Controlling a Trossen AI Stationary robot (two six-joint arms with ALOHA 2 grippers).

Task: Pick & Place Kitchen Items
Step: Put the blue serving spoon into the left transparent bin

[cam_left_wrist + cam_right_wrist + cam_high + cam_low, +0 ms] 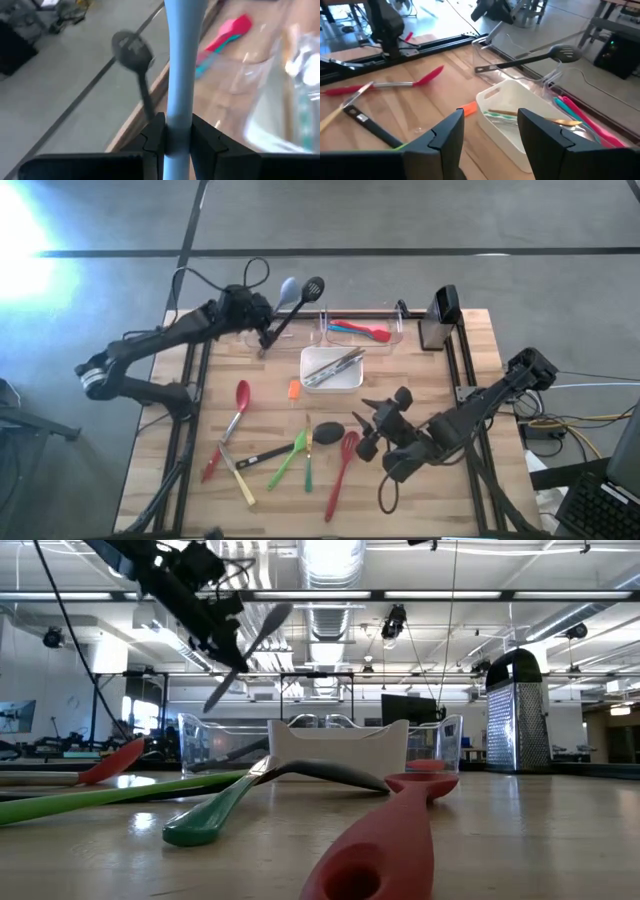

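My left gripper (258, 312) is over the table's far left part, above a clear bin (285, 330), shut on a light blue spoon (288, 290) whose head points past the far edge. A black slotted spoon (312, 285) lies slanted beside it; in the right wrist view its handle end (479, 69) sits at the bin and its head (565, 52) is raised. My right gripper (363, 427) hangs open above the near right part of the table, next to a black spoon (330, 430) and a red slotted spoon. My left gripper pinches the light blue spoon's handle (177, 112) between its two fingers, which lie across it. The fingers come from the table's left, slanting down. The spoon is lifted clear and tilted, its head higher than the handle end (212, 700).
A second clear bin (395, 330) holds red, pink and blue utensils. A white square dish (310, 360) with metal utensils sits mid-table. A metal grater (440, 320) stands at the far right. A red spoon (240, 395), green, yellow and black utensils lie on the near half.
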